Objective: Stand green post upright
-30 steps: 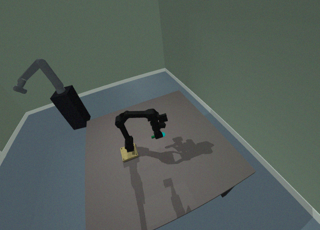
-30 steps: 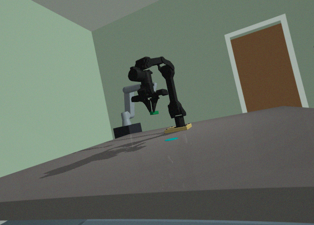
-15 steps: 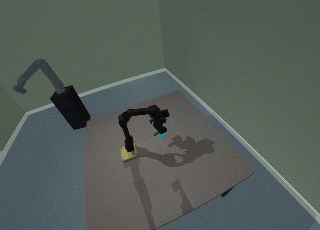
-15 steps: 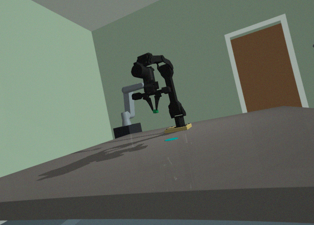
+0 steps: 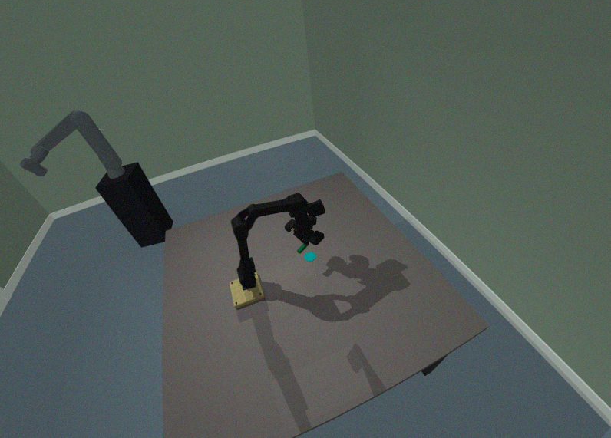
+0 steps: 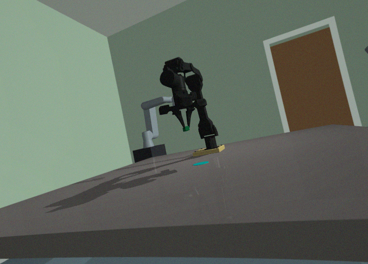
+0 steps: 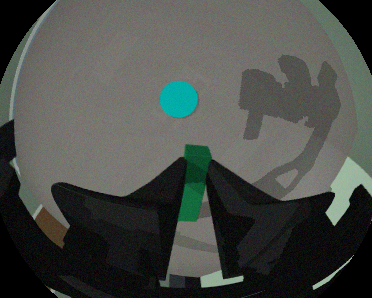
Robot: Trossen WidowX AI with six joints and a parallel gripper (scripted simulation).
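Observation:
My gripper (image 5: 306, 243) (image 6: 186, 126) (image 7: 195, 164) is shut on the green post (image 5: 301, 248) (image 6: 186, 129) (image 7: 190, 200) and holds it well above the table. The post lies across the fingertips, roughly level rather than upright, and the exterior camera sees it nearly end-on. In the wrist view it runs from just beyond the fingertips back between the fingers. The cyan circle (image 5: 309, 256) (image 6: 200, 163) (image 7: 179, 99) is flat on the table and bare. In the wrist view it lies beyond the fingertips, a little to the left.
The arm's yellow base plate (image 5: 246, 292) (image 6: 209, 151) is on the table (image 5: 207, 364) (image 6: 267, 189). A grey second arm (image 5: 94, 136) (image 6: 151, 118) stands on a black pedestal (image 5: 133, 203) (image 6: 150, 152) beyond the table's edge. My arm's shadow falls across the table.

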